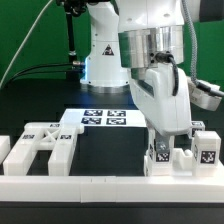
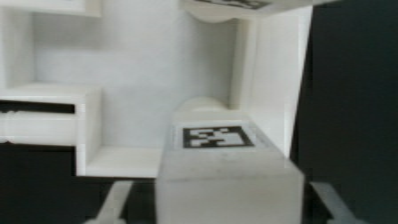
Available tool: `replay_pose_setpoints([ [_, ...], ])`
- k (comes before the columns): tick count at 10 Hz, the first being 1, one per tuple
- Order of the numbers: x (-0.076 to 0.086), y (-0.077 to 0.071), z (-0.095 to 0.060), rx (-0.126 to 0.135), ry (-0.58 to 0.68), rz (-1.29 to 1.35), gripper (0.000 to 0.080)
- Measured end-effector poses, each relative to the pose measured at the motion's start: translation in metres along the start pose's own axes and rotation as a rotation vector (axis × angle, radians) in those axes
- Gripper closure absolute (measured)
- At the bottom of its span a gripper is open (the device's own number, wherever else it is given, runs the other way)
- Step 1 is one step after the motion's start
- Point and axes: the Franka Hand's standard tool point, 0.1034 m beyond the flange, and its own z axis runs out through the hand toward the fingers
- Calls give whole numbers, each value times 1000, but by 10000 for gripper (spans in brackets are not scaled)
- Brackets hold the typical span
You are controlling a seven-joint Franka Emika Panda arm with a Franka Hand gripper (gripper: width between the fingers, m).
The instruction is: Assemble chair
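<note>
A robot hand (image 1: 167, 138) is shown low over a cluster of white chair parts on a black table (image 1: 110, 150). In the wrist view, a tagged white block (image 2: 222, 175) is seen between the jaws. It is not clamped, only straddled, as the jaws are opening. Other small cubes (image 1: 205, 150) are set just beside the hand, and the slotted frame (image 1: 45, 145) is laid well apart from it. For a sound grasp, the block should be centred between the jaws, squeezed on its 2 flat sides, and lifted straight up so that the neighbouring cubes are not knocked.
</note>
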Motion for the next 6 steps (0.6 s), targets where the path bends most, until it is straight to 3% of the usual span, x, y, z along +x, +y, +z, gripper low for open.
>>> replay_pose_setpoints([
  [1, 0, 0, 0, -1, 2, -78, 469],
  [2, -3, -1, -1, -4, 0, -218, 259],
  [3, -4, 1, 1, -14, -3, -445, 259],
  [4, -4, 4, 4, -28, -15, -613, 183],
  [6, -2, 5, 5, -30, -15, -759, 158],
])
